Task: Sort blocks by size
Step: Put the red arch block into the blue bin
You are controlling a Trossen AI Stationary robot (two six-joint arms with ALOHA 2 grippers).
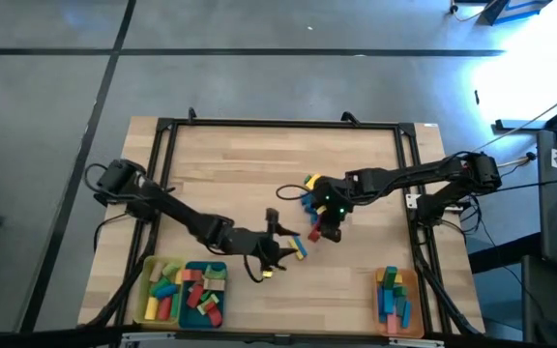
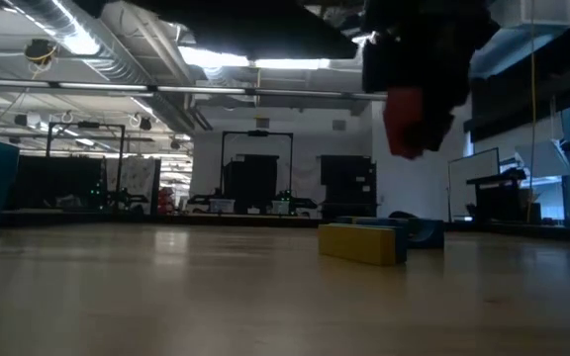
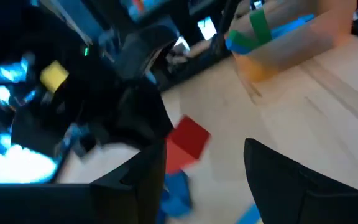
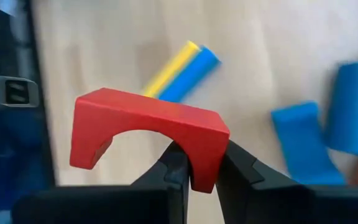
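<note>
I've got R tool (image 4: 194, 165) clamped on red arch block (image 4: 148, 134), lifted off surface (image 1: 259, 184); L tool (image 1: 277, 253) fingers apart nearby.

Both arms are dark, near black, built of slim jointed links with thicker rounded housings at the joints. The left arm (image 1: 177, 217) carries a looping black cable near its base. The right arm (image 1: 424, 176) shows a small green light by its wrist. Each ends in two blocky, matte black fingers (image 4: 238, 177).
</note>
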